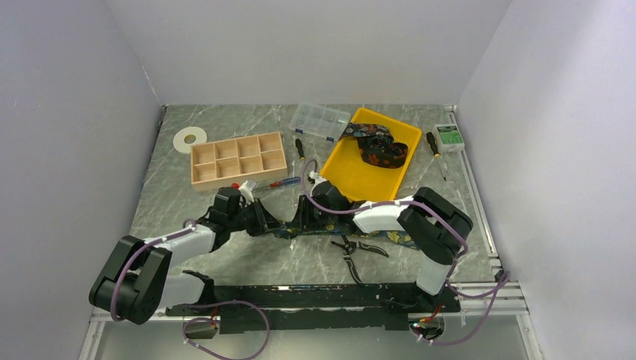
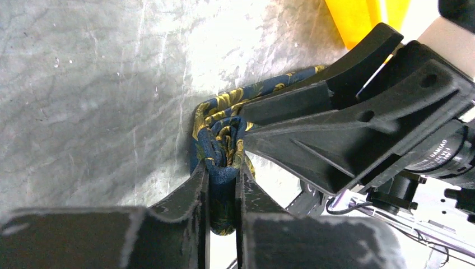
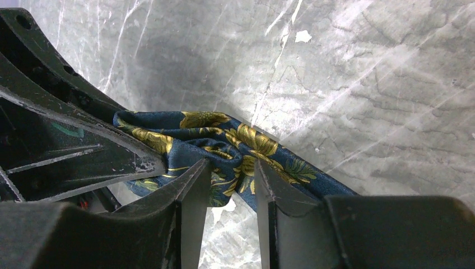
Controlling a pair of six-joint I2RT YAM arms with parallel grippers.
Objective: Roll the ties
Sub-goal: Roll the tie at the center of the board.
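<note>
Left claw [image 2: 222,168] pinched the folded end of the navy floral tie [image 2: 213,131], low over the marble table [image 2: 84,84]. Right claw [image 3: 232,171] faced it closely, releasing bunched fabric just beside. Both forearms reached inward, wrists meeting mid-table. Tie's remainder trailed under the right arm. Second tie [image 1: 379,146] lay in the yellow tray [image 1: 352,176].

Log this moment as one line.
step: rolling tie | left fingers: pinching folded end | right fingers: releasing same tie | second tie: in yellow tray
</note>
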